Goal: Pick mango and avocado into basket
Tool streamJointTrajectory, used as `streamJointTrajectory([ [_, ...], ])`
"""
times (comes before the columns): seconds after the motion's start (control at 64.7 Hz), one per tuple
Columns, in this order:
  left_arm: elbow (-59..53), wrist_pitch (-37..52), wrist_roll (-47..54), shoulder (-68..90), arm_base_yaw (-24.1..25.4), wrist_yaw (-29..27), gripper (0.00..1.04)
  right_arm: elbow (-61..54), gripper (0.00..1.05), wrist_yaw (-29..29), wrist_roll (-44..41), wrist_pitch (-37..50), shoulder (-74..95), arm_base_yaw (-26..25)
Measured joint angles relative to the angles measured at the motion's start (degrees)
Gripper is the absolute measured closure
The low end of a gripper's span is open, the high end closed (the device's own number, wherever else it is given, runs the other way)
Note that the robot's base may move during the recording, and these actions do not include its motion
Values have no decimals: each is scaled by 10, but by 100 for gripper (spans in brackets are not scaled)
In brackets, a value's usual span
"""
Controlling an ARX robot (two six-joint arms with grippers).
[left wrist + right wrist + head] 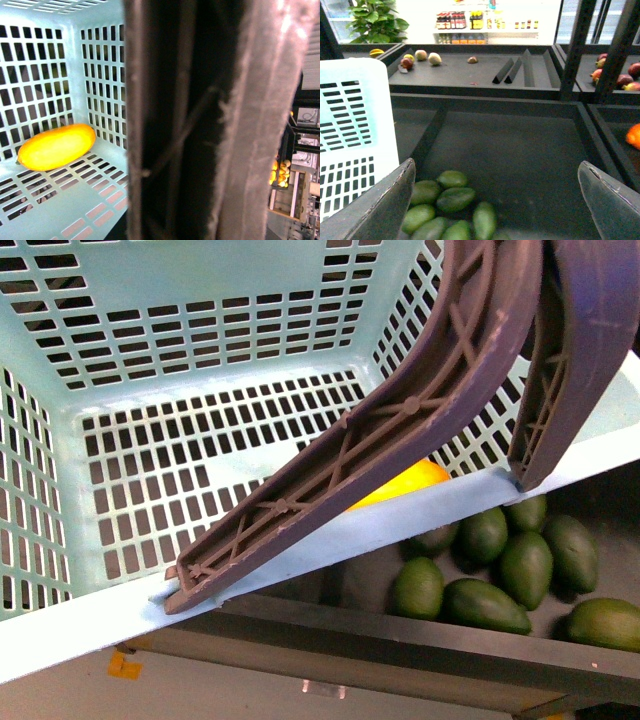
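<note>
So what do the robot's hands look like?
Only the right gripper shows, in its own wrist view. Its two fingers are dark grey, smooth, flat slabs that narrow to rounded tips, with pale scuffed edges. No cables, markings or arms show. The left gripper is out of view.

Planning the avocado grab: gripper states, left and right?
Left gripper: cannot be told; the basket handle fills its wrist view.
Right gripper: open, holding nothing.

Dark grey right pincer (495,165), two broad wedge-shaped fingers (380,210), pale scuffed edges, matte faces
</note>
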Motion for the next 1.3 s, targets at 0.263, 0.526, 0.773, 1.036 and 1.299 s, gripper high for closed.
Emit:
streamJointTrajectory([
  [0.263, 0, 0, 9, 0, 10, -16, 91, 0, 9, -3, 0, 0, 0, 1],
  [0.526, 0, 0, 5, 0, 3, 0, 91, 43, 9, 126, 54, -138, 1, 21],
  [0.773, 0, 0, -3, 0, -1, 5, 91, 99, 9, 123, 51, -291, 91, -128],
  [1.036, 0, 0, 1, 0, 1, -6, 91, 153, 9, -70, -89, -124, 365, -282],
  [1.299, 0, 0, 1, 0, 0, 3, 91, 229, 9, -115, -169, -57, 652, -281],
])
